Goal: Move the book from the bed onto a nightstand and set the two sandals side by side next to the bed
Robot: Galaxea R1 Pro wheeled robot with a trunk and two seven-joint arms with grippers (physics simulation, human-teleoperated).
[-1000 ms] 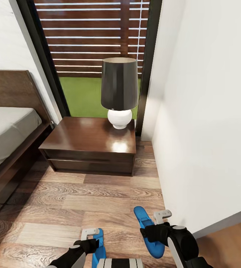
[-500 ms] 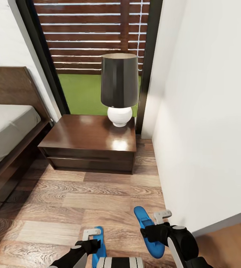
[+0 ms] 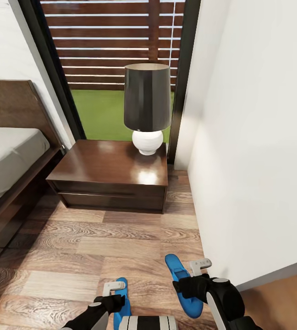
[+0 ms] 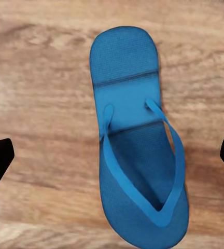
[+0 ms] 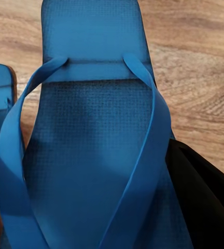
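At the near edge of the head view, two blue sandals sit at the robot's arms over a wood-plank floor (image 3: 98,247). The left sandal (image 3: 122,300) lies flat on the floor, and in the left wrist view (image 4: 138,150) the left gripper (image 3: 112,288) is spread wide above it, fingers well apart and clear of the sole. The right gripper (image 3: 195,271) is clamped on the right sandal (image 3: 181,284), whose sole and straps crowd the right wrist view (image 5: 91,155) between dark fingers (image 5: 205,197). The two sandals lie near each other, apart, both pointing toward the robot.

Open floor stretches ahead between the bed (image 3: 6,156) on the left and a white wall (image 3: 258,137) on the right. Beyond it, the dark brown nightstand (image 3: 107,176) stands just beside the bed frame, its drawers shut. On its top, toward the back right, stands a lamp (image 3: 147,107) with a dark shade and round white base. Behind is a black-framed window (image 3: 112,59) showing slatted fence and grass.
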